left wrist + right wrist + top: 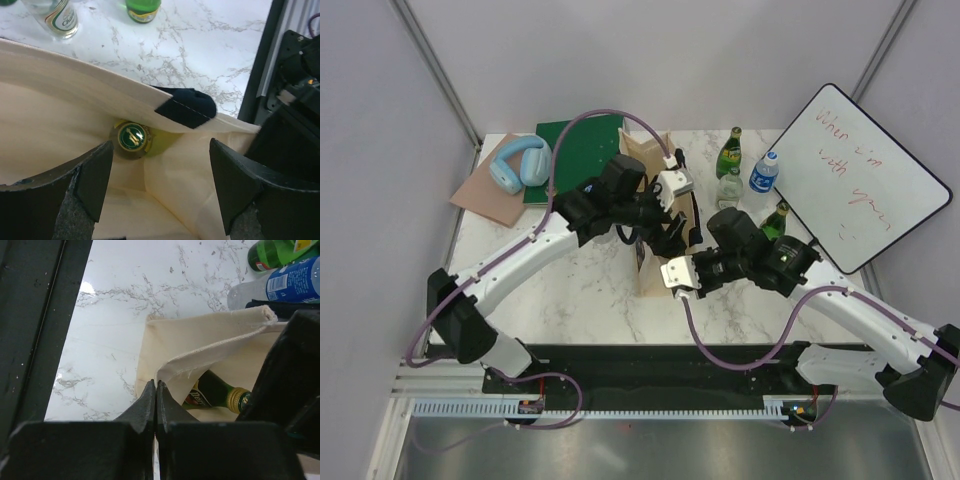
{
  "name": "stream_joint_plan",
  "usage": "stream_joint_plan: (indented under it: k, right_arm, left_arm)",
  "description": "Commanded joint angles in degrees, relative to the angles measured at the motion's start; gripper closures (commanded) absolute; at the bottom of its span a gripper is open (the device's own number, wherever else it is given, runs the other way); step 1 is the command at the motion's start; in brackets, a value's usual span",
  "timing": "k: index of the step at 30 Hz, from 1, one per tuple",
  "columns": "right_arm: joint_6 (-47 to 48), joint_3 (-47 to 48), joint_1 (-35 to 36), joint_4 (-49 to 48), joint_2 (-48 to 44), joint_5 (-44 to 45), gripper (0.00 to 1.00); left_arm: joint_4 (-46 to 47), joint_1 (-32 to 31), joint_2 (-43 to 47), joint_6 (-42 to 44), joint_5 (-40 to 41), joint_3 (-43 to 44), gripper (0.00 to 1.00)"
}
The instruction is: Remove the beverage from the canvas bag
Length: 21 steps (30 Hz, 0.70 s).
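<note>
The left arm stretches diagonally from its base to the middle of the marble table (590,290), its wrist bent down over the mouth of the canvas bag (200,340). The left gripper (161,150) hangs with its jaws wide apart, holding nothing. Below them, a green glass bottle (132,137) stands inside the bag, cap upward, beside the navy handle (187,107). The right arm reaches in from the right with its elbow folded. The right gripper (156,386) has its jaws pressed together on the bag's near rim.
</note>
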<state>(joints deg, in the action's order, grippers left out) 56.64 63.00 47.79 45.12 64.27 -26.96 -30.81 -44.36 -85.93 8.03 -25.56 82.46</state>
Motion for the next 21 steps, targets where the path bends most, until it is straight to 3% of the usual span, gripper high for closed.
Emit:
stream_joint_plan:
  k: [1, 13, 21]
  right_arm:
    - [-4.17, -1.04, -1.82, 1.99, 0.15, -5.46, 0.98]
    - [-8.3, -1.3, -5.86, 2.07, 0.86, -9.51, 0.93]
    - [-8.83, -1.3, -6.75, 2.07, 1.12, -9.86, 0.91]
  left_arm:
    - [-4.59, -0.2, -5.36, -2.22, 3.49, 7.96, 0.16]
    - [-19.72, -0.2, -15.67, -10.49, 11.84, 21.24, 0.23]
    - [-22.98, -1.69, -18.39, -11.28, 12.99, 22.75, 0.27]
